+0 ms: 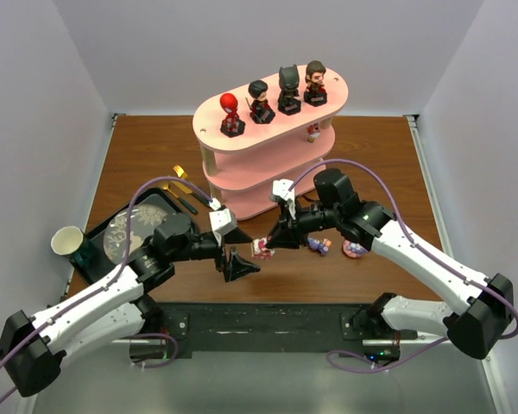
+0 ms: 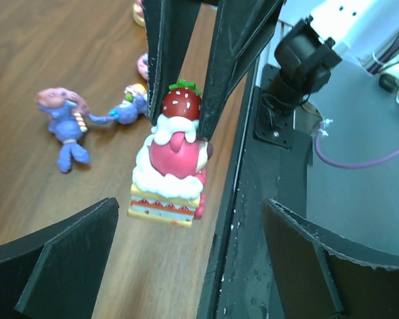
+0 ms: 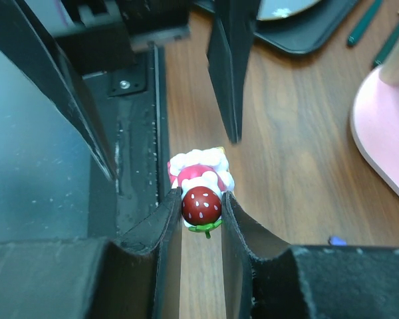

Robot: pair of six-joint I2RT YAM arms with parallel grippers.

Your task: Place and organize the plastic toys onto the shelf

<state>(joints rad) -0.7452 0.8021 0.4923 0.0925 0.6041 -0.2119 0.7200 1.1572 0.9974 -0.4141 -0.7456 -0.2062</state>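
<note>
The pink shelf [image 1: 209, 123] stands at the back. Its top board holds several big-headed figures, among them a red one [image 1: 231, 114] and a brown-haired one [image 1: 315, 83]. A small toy [image 1: 313, 131] sits on the middle board. My right gripper [image 1: 272, 241] is shut on the strawberry top of a cake-shaped toy [image 3: 201, 174], also seen in the left wrist view [image 2: 169, 173], held up above the table. My left gripper [image 2: 186, 266] is open and empty, just left of that toy. A purple pony [image 2: 66, 123] and a small toy [image 2: 130, 109] lie beyond it.
A black tray [image 1: 101, 222] with a plate, a paper cup [image 1: 67, 241] and gold and dark cutlery [image 1: 183, 185] lie at the left. A pink toy [image 1: 355, 250] lies under the right arm. The black mounting rail [image 1: 268, 319] runs along the near edge.
</note>
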